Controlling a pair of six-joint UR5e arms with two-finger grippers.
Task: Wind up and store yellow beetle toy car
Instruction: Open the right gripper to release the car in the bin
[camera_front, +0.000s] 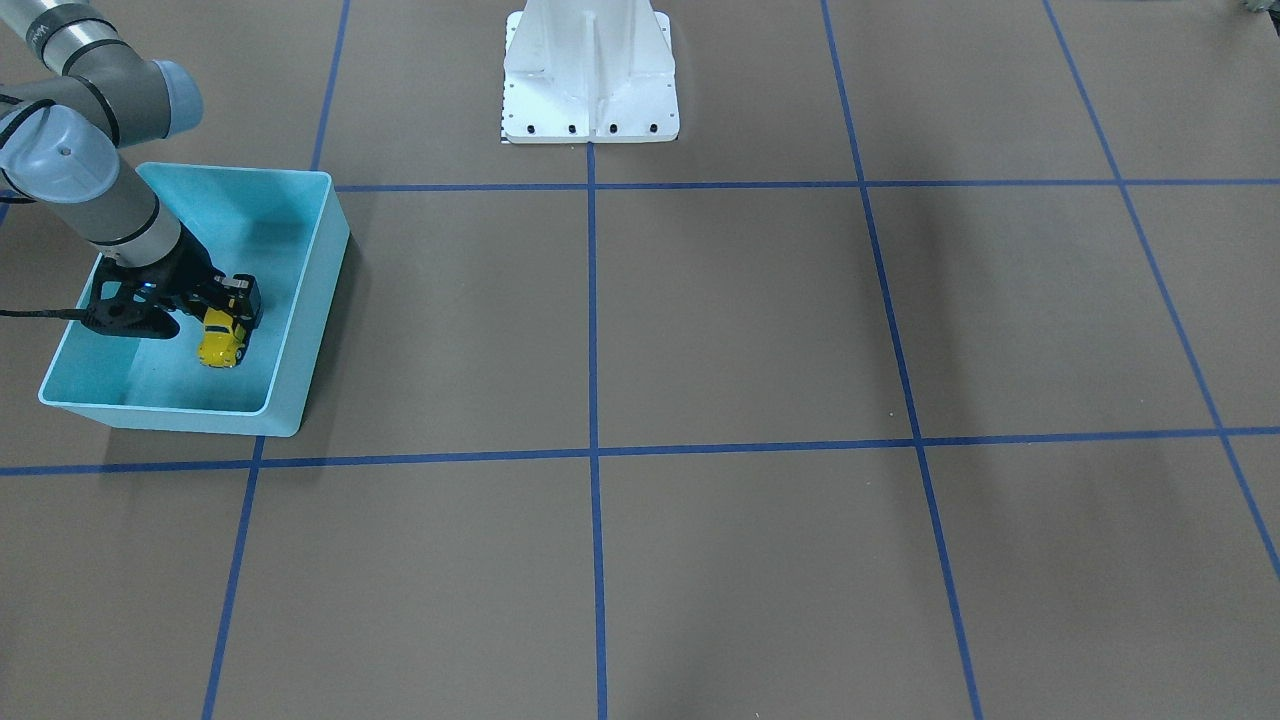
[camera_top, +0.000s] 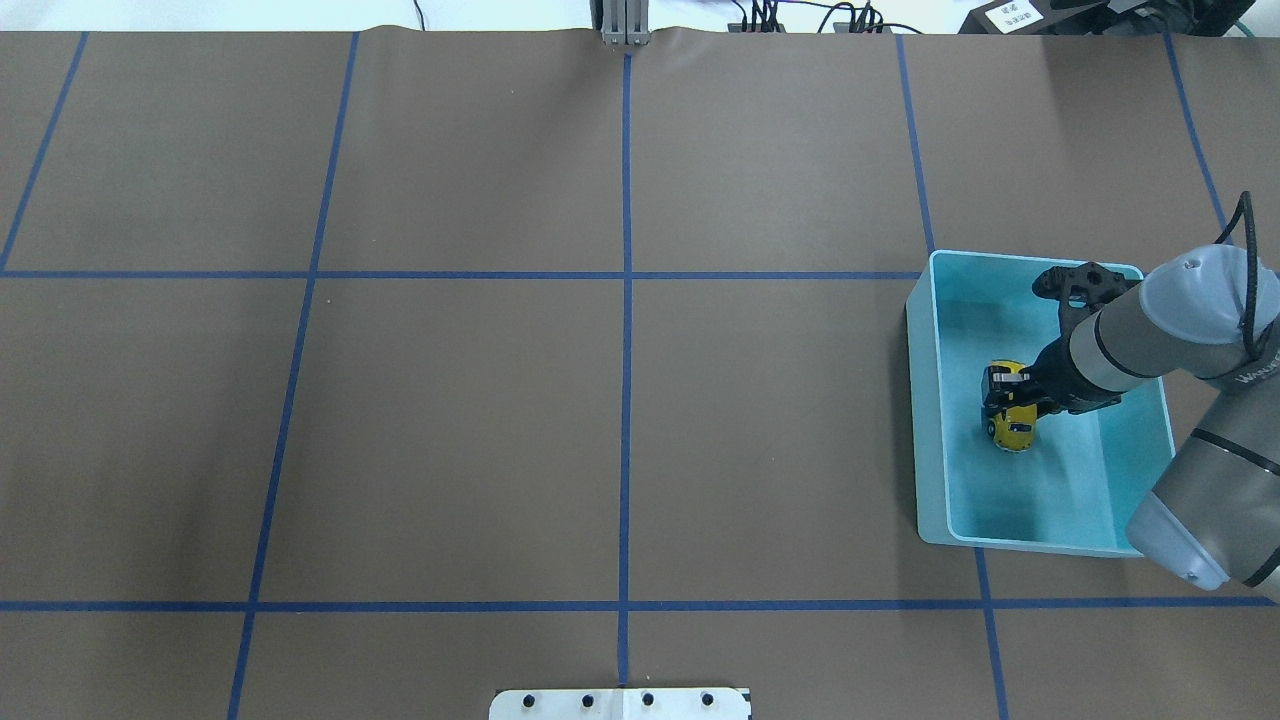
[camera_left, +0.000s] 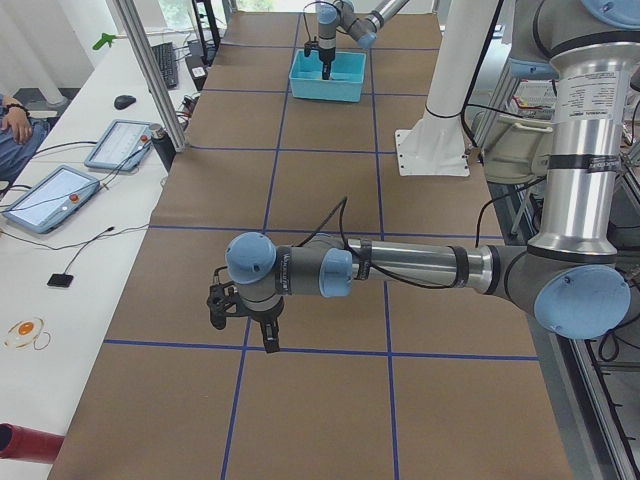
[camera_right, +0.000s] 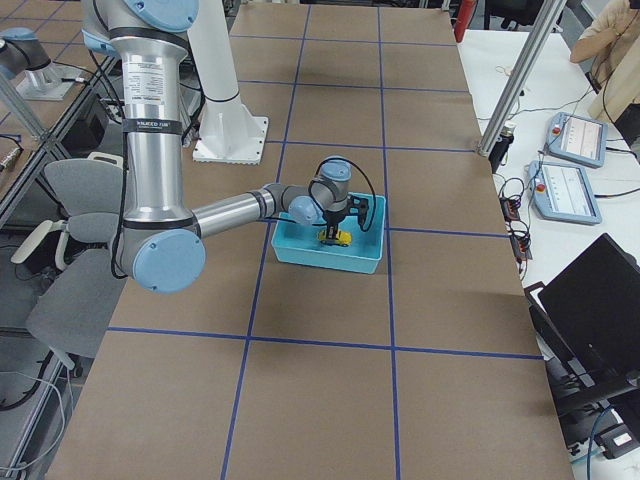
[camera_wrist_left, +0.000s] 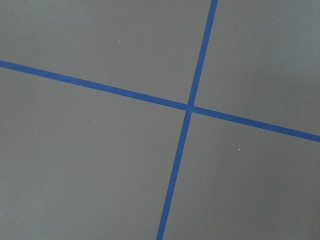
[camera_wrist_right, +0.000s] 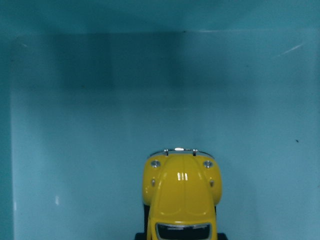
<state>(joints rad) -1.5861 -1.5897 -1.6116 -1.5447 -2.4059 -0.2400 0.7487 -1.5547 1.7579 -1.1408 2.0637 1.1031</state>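
The yellow beetle toy car (camera_front: 222, 340) (camera_top: 1013, 423) (camera_wrist_right: 182, 192) is inside the light blue bin (camera_front: 305, 330) (camera_top: 926, 400), low over its floor and near the middle. My right gripper (camera_front: 234, 310) (camera_top: 1004, 390) reaches down into the bin and is shut on the car's rear half. The right wrist view shows only the car's hood and windscreen pointing at the bin's far wall; the fingers are out of frame. My left gripper (camera_left: 243, 335) hangs over bare table far from the bin, seen only in the exterior left view, empty, but I cannot tell whether it is open or closed.
Brown table paper with a grid of blue tape lines (camera_wrist_left: 189, 106). The white robot base (camera_front: 590, 75) stands at the table's middle edge. Tablets and cables (camera_left: 60, 190) lie on a side bench, where a person's arm shows.
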